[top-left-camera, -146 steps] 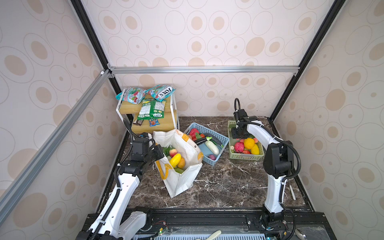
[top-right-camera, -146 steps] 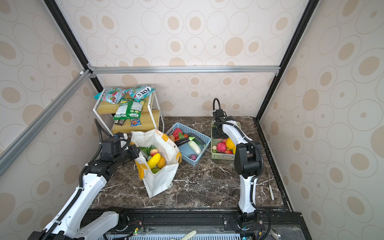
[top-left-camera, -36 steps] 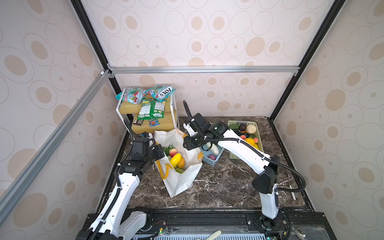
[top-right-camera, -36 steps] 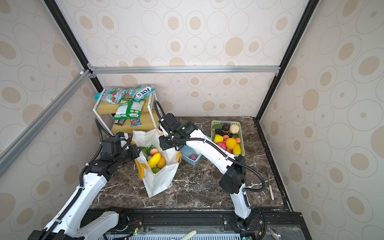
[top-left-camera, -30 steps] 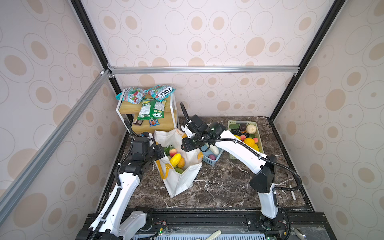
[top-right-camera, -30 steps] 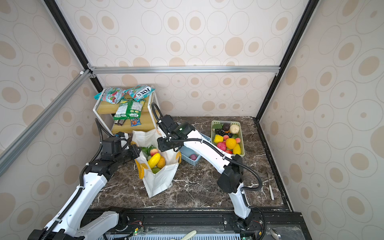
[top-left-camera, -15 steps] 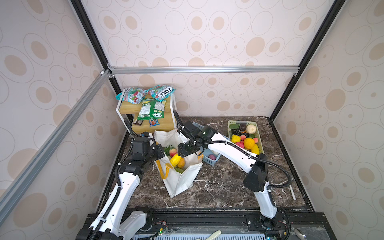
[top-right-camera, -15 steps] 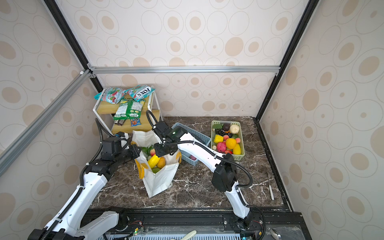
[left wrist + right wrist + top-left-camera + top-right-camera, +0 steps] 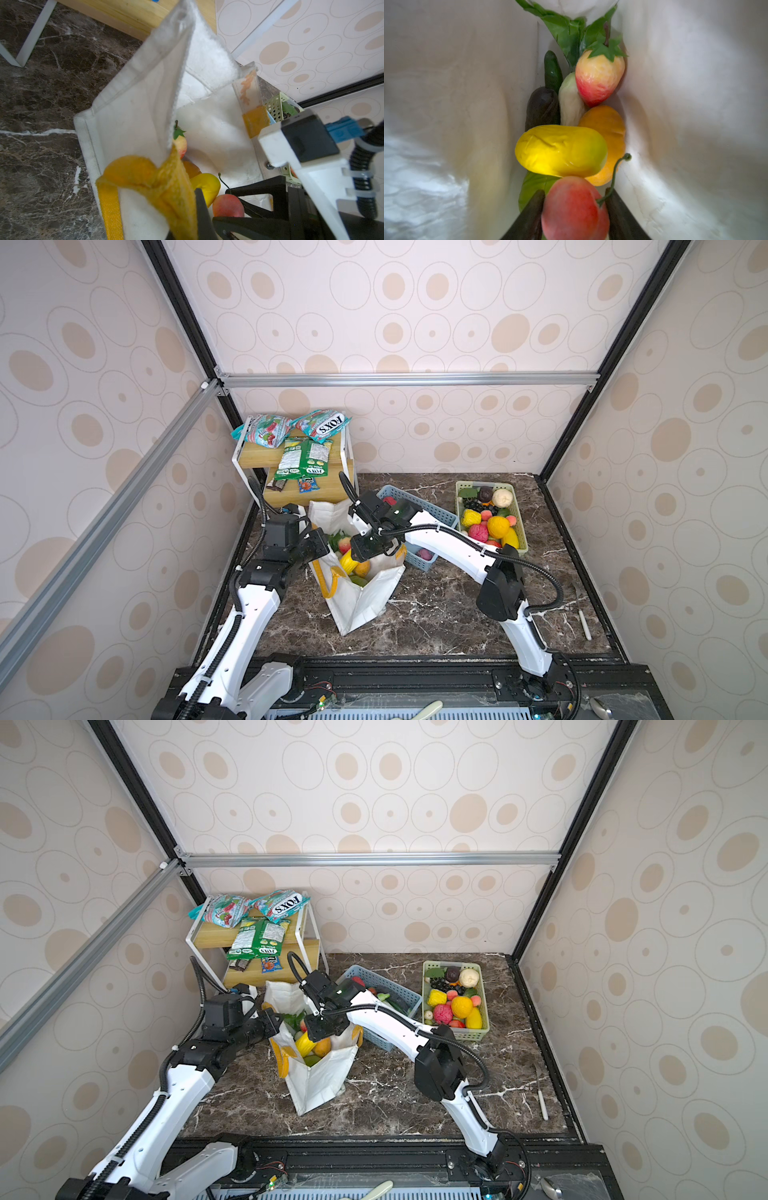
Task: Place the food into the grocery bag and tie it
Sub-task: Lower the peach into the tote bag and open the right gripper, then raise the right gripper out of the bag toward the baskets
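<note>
Right wrist view: right fingers (image 9: 531,214) grasp a red fruit (image 9: 569,209), probably a peach, inside the grocery bag (image 9: 361,601) above piled food (image 9: 560,149) | left fingers (image 9: 201,209) clenched on the bag's yellow handle (image 9: 166,187) | risk: handle slips, the mouth folds onto the right arm (image 9: 440,539), blocking the drop

left hand (image 9: 319,541) clamped tight, arm stretched forward | right hand (image 9: 362,551) gripping, wrist angled down
</note>
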